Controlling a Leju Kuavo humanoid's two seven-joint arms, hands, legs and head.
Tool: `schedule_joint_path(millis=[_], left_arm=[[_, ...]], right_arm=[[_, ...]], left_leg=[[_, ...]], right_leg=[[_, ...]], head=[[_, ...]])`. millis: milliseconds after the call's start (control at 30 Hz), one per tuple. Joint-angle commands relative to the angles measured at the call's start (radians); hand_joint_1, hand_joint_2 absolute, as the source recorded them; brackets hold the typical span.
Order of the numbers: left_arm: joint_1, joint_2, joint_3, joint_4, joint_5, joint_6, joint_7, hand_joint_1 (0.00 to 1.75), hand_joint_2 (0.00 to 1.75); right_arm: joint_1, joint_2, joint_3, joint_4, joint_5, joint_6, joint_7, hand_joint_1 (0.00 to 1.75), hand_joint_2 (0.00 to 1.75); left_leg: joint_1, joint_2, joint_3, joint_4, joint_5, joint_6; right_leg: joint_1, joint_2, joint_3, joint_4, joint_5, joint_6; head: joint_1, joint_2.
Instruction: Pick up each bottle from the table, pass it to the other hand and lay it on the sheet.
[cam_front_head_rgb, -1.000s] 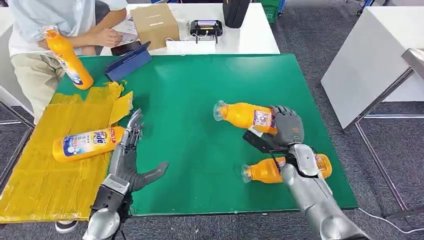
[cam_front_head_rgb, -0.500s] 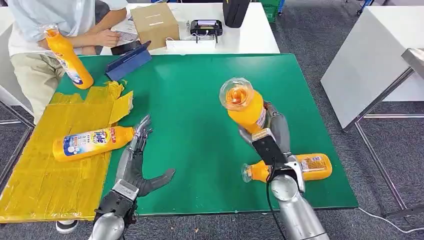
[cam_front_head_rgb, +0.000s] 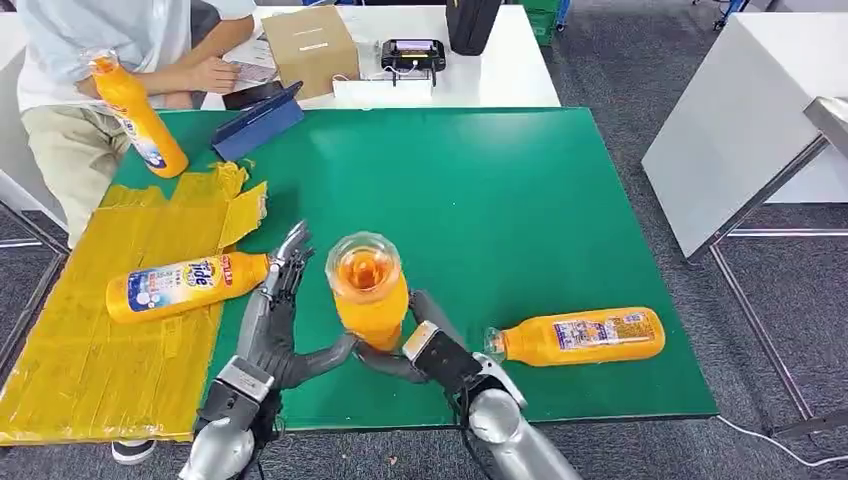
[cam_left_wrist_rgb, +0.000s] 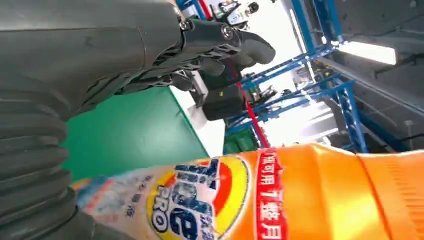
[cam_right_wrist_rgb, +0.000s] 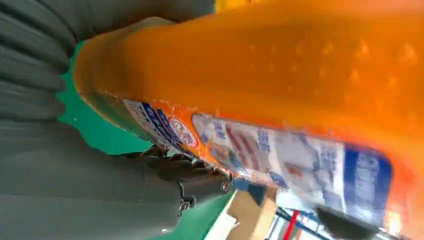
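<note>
The right hand (cam_front_head_rgb: 425, 350) grips an upright orange bottle (cam_front_head_rgb: 368, 290). At its 9 o'clock, the left hand (cam_front_head_rgb: 272, 325) is empty, fingers (cam_front_head_rgb: 285, 265) spread, thumb touching the bottle.

A green table (cam_front_head_rgb: 480, 180) carries a crumpled yellow sheet (cam_front_head_rgb: 70, 340) at nine o'clock, one orange bottle (cam_front_head_rgb: 580, 336) lying at four o'clock, and a blue tablet case (cam_front_head_rgb: 256, 122) at eleven o'clock.

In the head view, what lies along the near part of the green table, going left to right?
Yellow sheet → Tide bottle lying on the sheet → left hand → upright bottle held by the right hand → bottle lying on the table.
</note>
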Motion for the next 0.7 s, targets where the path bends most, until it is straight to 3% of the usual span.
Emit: schedule_joint_path(millis=[33, 700], left_arm=[[-0.060, 0.022, -0.056, 0.080, 0.015, -0.001, -0.001, 0.00, 1.75], [-0.060, 0.033, -0.101, 0.108, 0.010, 0.010, -0.012, 0.00, 1.75]], right_arm=[[-0.058, 0.016, 0.147, 0.162, 0.017, 0.004, -0.004, 1.75, 1.75], [-0.062, 0.005, 0.149, 0.159, 0.012, -0.040, -0.010, 1.75, 1.75]], left_leg=[[0.001, 0.000, 0.004, -0.001, -0.001, -0.002], [0.002, -0.002, 0.006, -0.001, -0.002, -0.002]], right_leg=[[0.001, 0.003, 0.004, -0.001, -0.001, -0.002], [0.001, 0.003, 0.006, -0.001, -0.002, -0.002]], head=[[0.000, 0.000], [0.000, 0.000]])
